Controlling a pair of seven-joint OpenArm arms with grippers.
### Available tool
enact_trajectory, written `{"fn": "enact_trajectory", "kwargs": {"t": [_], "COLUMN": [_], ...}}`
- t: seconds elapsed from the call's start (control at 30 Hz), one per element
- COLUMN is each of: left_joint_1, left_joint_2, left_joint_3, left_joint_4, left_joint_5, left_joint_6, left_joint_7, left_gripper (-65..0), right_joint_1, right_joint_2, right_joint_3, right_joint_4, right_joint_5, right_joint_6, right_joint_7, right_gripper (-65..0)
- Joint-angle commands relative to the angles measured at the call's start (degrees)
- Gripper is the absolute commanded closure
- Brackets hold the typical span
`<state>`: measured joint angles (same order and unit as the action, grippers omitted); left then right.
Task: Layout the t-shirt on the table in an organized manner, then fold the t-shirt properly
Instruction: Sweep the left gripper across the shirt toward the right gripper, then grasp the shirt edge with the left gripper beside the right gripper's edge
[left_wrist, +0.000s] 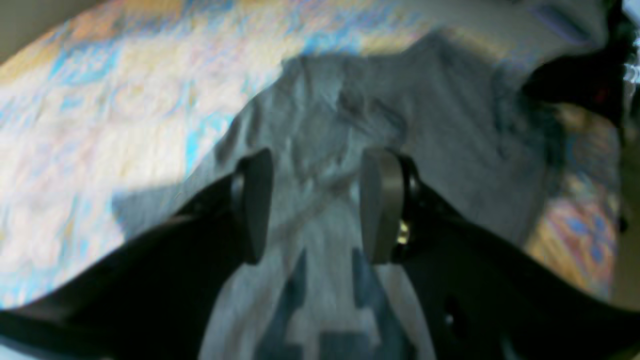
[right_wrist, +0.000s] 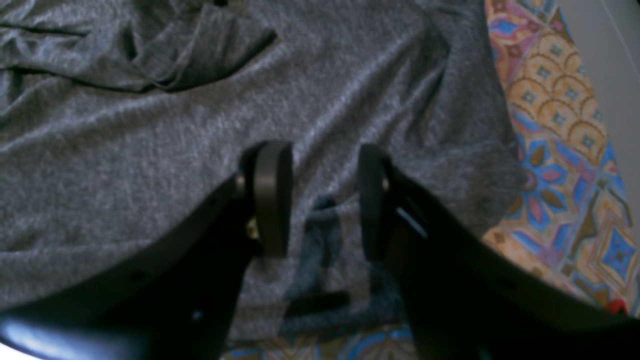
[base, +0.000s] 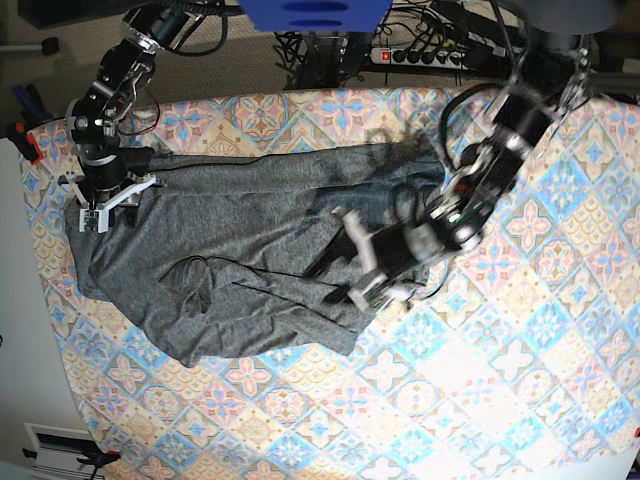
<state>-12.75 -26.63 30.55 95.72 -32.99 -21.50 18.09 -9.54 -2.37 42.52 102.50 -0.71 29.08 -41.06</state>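
The dark grey t-shirt (base: 230, 220) lies crumpled across the left and middle of the patterned table (base: 480, 380), with folds near its centre. My left gripper (base: 360, 260) hovers over the shirt's right edge. In the left wrist view the left gripper (left_wrist: 317, 202) is open, with only wrinkled t-shirt (left_wrist: 440, 130) seen below the gap; that view is blurred. My right gripper (base: 108, 203) is at the shirt's far left end. The right wrist view shows the right gripper (right_wrist: 322, 200) open well above the t-shirt (right_wrist: 150, 150), near its edge, with bare table (right_wrist: 560, 130) to the right.
A power strip (base: 420, 55) and cables lie behind the table's far edge. A blue block (base: 315, 12) sits at the top centre. A red clamp (base: 30, 140) marks the table's left edge. The patterned cloth shows bare on the right half and along the front.
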Motion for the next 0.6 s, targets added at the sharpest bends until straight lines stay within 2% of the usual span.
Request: {"fn": "enact_trajectory", "kwargs": {"t": [0.0,0.1,0.2,0.4,0.5,0.57], "left_joint_1": [0.9,8.6,16.1,28.6,32.8,34.5], "left_joint_2": [-1.2,-4.4,-7.0,-9.4,-10.6,-10.9], "left_joint_3": [-1.9,-6.5,-10.1,-15.8,-17.4,-18.1], "left_joint_4": [3.9,12.4,19.2,23.1,23.7,23.9], "left_joint_5": [-0.8,-0.8,0.7,6.1,8.9,10.5], "left_joint_6": [-0.4,-0.8,-1.0,-1.1,-1.1,-1.1], "left_joint_7": [0.3,6.1,8.9,9.1,9.1,9.0], "left_gripper": [-27.7,-28.0,-28.1,-28.2,-28.2,-28.2], "right_joint_1": [0.7,0.7,0.7,0.7,0.8,0.8], "right_joint_2": [0.5,0.5,0.5,0.7,0.7,0.7], "right_joint_3": [0.0,0.0,0.0,0.5,3.7,6.0], "right_joint_4": [0.8,0.8,0.7,0.6,0.5,0.5], "right_joint_5": [0.5,0.5,0.5,0.5,0.5,0.5], "right_joint_6": [0.0,0.0,0.0,0.0,0.0,0.0], "right_joint_7": [1.4,1.4,1.4,1.4,1.4,1.4], "right_gripper": [-20.9,-20.9,-21.2,-21.4,-21.5,-24.1]}}
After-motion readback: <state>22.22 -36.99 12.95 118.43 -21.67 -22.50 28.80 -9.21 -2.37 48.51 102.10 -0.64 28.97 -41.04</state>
